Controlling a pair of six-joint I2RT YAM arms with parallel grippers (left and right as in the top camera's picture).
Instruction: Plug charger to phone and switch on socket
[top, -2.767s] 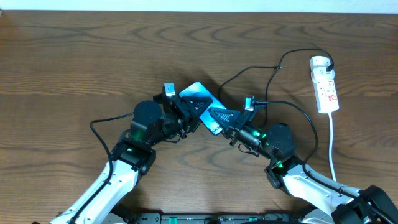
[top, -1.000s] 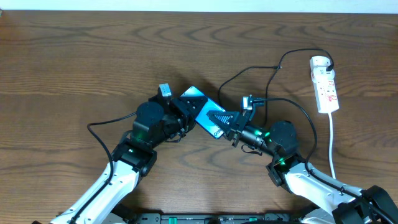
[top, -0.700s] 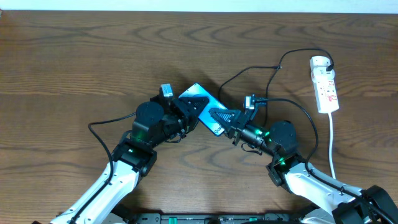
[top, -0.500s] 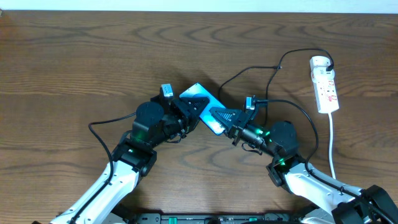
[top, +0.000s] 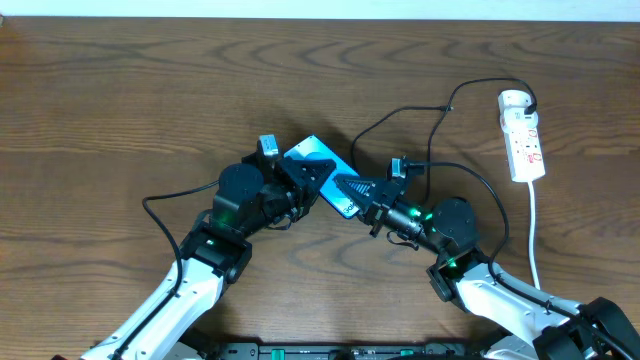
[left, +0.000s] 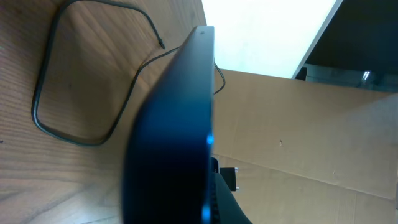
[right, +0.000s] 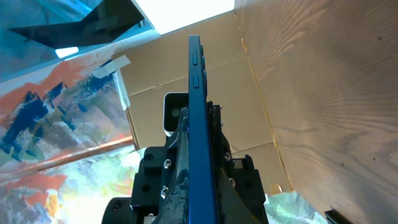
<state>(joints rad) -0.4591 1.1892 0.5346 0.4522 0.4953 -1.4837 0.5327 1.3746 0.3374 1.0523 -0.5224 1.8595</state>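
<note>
Phone (top: 316, 158) is off the desk (top: 120, 100), tilted, clamped in the left claw (top: 298, 180). The right claw (top: 352, 189) meets its lower end; it is closed on the phone. Charger (left: 36, 99) trails slack toward the socket (top: 524, 140).

Risk: a misaligned push could twist the phone in the grip, probably bending the connector.
</note>
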